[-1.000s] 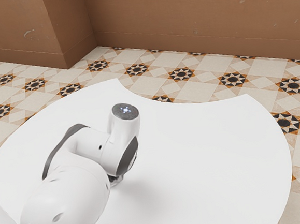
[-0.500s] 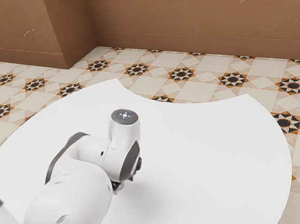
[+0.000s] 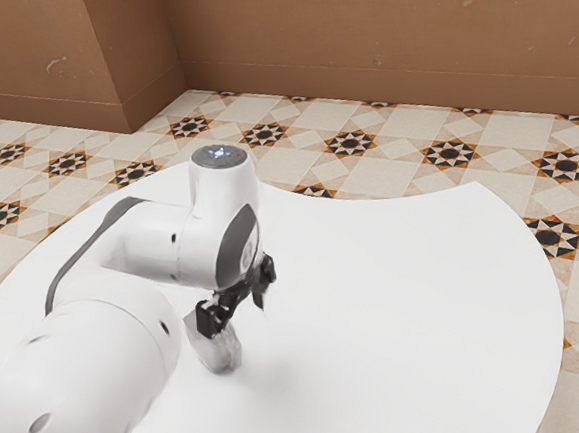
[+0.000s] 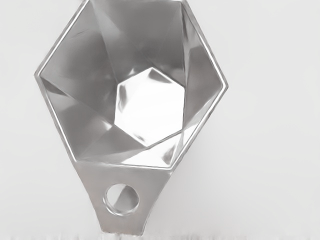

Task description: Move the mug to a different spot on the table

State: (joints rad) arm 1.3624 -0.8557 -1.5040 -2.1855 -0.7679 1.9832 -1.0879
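Now that my arm [image 3: 172, 251] has risen toward upper left of exterior frame, silver mug [image 3: 218, 349] shows lower centre-left, upright on white tabletop [image 3: 406, 298]. My jaws open just above it, gripping nothing. Likely mug just set down, or not yet grasped.

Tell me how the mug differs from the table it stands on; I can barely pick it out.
The mug is shiny metallic silver; the table is plain matte white. The mug is faceted with an angular rim; the table's edge is curved. The mug is small and upright, mouth up; the table is wide and flat. Both are pale, so they blend.
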